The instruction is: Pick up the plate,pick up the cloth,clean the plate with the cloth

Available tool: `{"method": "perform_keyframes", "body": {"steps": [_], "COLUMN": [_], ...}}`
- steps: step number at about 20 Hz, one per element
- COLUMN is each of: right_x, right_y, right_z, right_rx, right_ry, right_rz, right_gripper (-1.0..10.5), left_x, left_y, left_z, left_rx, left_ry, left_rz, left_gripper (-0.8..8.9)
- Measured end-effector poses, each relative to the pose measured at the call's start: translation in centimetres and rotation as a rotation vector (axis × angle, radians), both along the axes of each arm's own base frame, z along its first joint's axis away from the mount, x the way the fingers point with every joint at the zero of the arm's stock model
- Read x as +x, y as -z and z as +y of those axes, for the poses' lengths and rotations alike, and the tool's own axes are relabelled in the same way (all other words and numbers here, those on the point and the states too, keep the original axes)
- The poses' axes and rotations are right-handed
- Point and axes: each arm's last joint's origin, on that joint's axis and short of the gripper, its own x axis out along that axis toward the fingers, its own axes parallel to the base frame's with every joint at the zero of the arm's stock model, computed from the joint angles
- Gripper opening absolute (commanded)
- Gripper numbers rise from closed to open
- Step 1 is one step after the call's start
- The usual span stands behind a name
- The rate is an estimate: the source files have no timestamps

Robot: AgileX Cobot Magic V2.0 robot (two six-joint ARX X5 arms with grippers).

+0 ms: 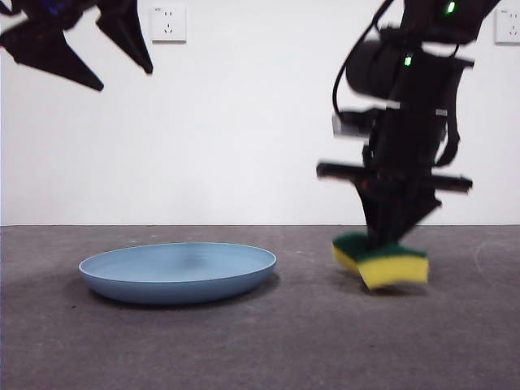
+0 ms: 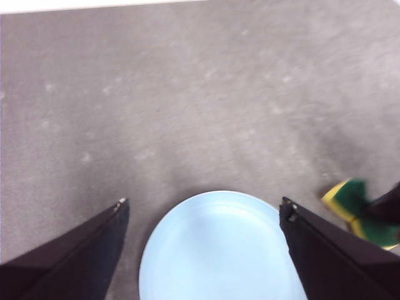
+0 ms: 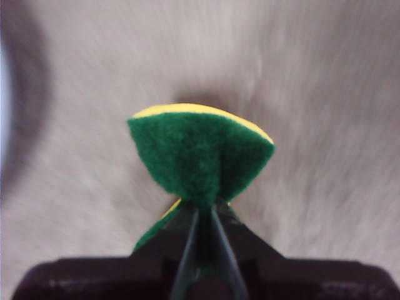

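A wide light-blue plate [image 1: 179, 270] lies flat on the grey table, left of centre; the left wrist view shows the plate [image 2: 219, 250] from above. My left gripper [image 1: 89, 53] hangs open high above it at the top left, its jaws spread wide around the plate in the left wrist view [image 2: 203, 209]. The cloth [image 1: 382, 260], a yellow sponge with a green scouring layer, is pinched in my right gripper [image 1: 382, 236] to the right of the plate, lifted just off the table. In the right wrist view the cloth [image 3: 200, 150] bulges green side up, squeezed by the right gripper [image 3: 203, 215].
A white wall with two sockets [image 1: 168, 23] stands behind the grey table [image 1: 260, 341]. Bare tabletop lies in front of the plate and between plate and sponge.
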Motion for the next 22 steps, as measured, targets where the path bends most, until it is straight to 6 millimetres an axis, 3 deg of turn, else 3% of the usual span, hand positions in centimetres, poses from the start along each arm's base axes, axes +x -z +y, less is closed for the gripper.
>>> {"method": "perform_keyframes", "body": {"steps": [4,6,13,18,19,21,22], "right_x": [0.0,-0.1,-0.3,-1.8,-2.2,-3.3,-4.1], "right_y": [0.5,0.5,-0.3,-4.9,-6.0,-8.3,-9.7], "right_z": [0.0,0.0,-0.2,-0.8,-1.1,-1.6,-2.0], "right_rx": [-0.01,-0.012,-0.006,0.051,0.067,0.096,0.116], "right_ry": [0.006,0.008,0.011,0.011,0.01,0.01,0.009], "right_rz": [0.024,0.029,0.014,-0.107,-0.134,-0.195,-0.235], "right_gripper": [3.9,4.5,4.4,4.3,3.9,1.4,0.1], "left_x": [-0.7,-0.8,-0.9,-1.1,-1.1,-1.1,-1.1], "left_y": [-0.1,0.1,0.3,0.5,0.5,0.5,0.6], "left_z": [0.1,0.2,0.2,0.3,0.3,0.3,0.3], "left_rx": [0.008,0.014,0.021,0.03,0.03,0.031,0.03], "left_ry": [0.002,0.002,0.002,0.002,0.002,0.002,0.005], "left_rz": [0.029,0.05,0.071,0.099,0.1,0.104,0.107], "left_gripper": [4.01,4.01,4.01,4.0,3.94,2.23,0.48]}}
